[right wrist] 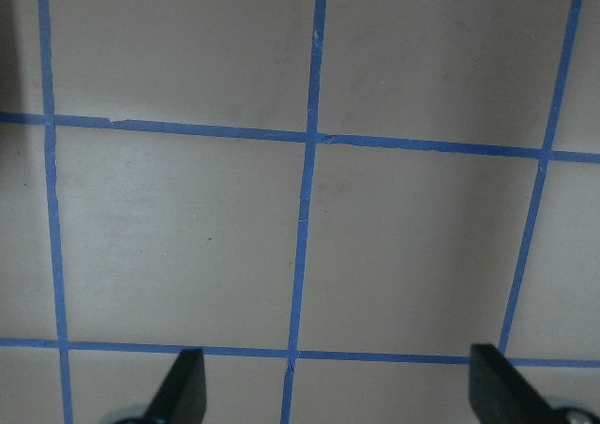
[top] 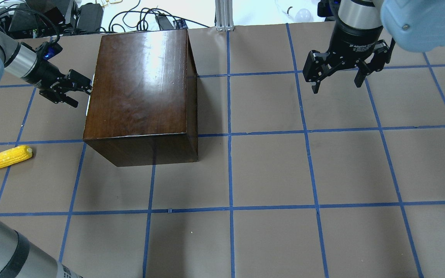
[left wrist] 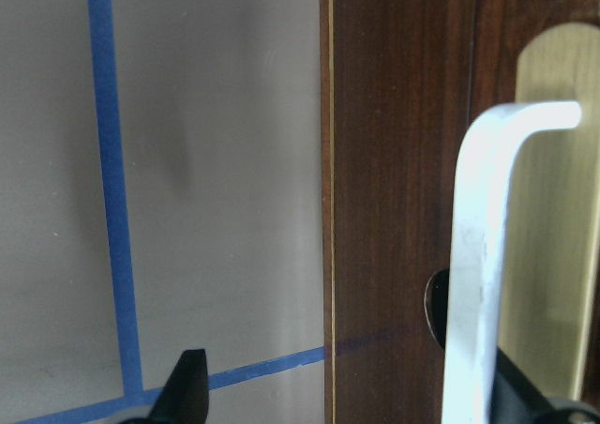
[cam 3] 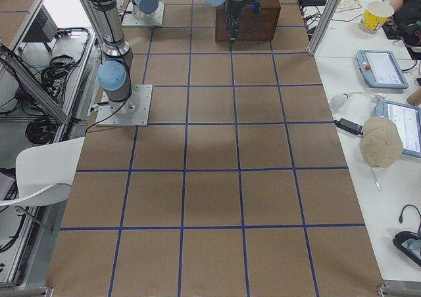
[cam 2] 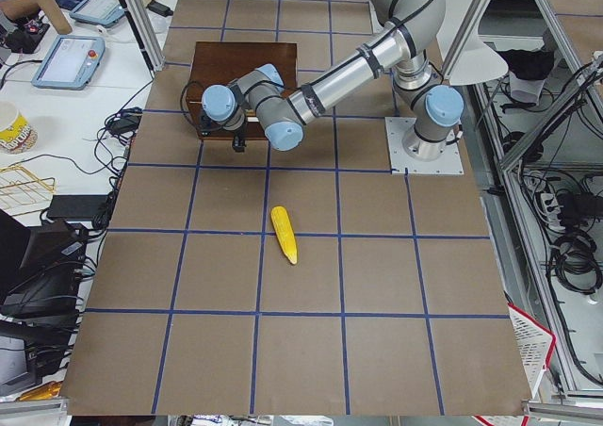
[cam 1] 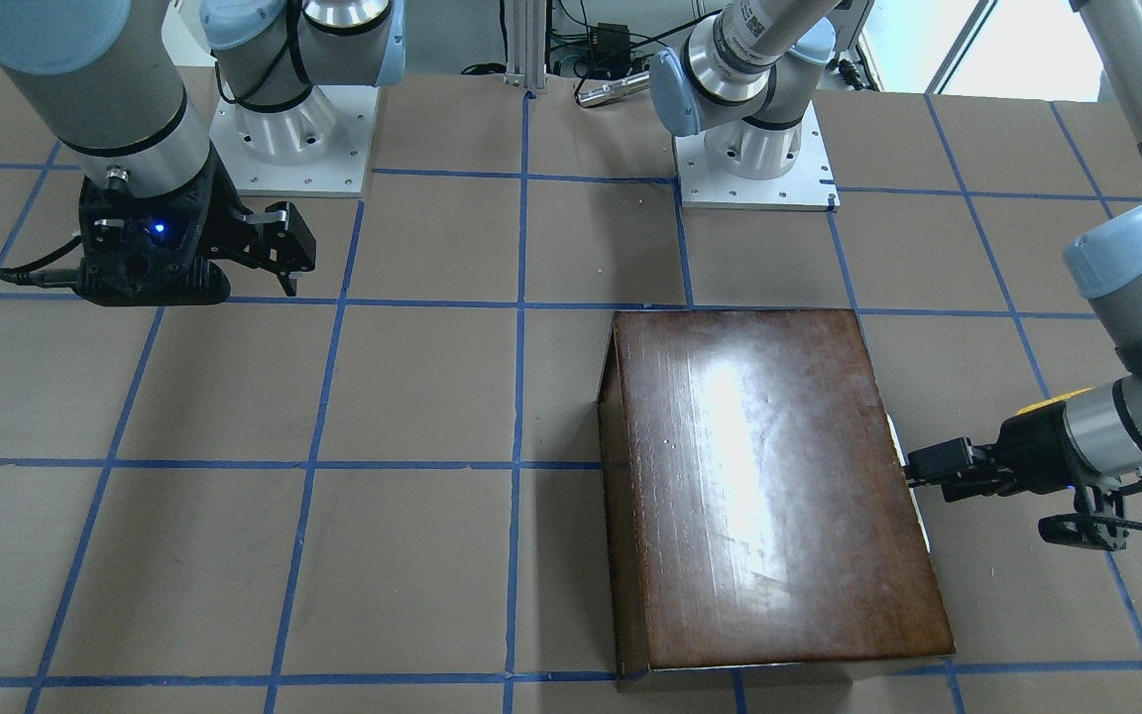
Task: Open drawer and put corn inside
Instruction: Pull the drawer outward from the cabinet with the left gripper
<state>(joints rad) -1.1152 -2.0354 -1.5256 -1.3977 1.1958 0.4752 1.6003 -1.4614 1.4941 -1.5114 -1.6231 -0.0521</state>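
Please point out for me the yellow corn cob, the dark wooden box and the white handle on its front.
Small yellow corn cob (top: 8,157), overhead view: middle of the cob.
Glossy dark-brown wooden box (top: 141,85), overhead view: its shiny top.
White bent handle (left wrist: 480,255), left wrist view: its long straight bar.

From overhead & front cams the box (top: 141,81) top covered the drawer (left wrist: 492,58) front. Only a pale sliver peeked out at the edge, so I couldn't tell how far out it was, if at all. The L wrist cam sat so close that the handle (left wrist: 473,255) ran off the bottom edge and the brass plate (left wrist: 553,208) off the right. The left gripper (left wrist: 352,368) showed just two fingertips there, one half behind the handle. The right gripper (right wrist: 337,354) showed tips only at the bottom of its own wrist cam. From the right-end cam it was too small to judge the jaws, and the box hid the left gripper. Corn (cam 2: 284,235) kernels were too small to see from the left end.
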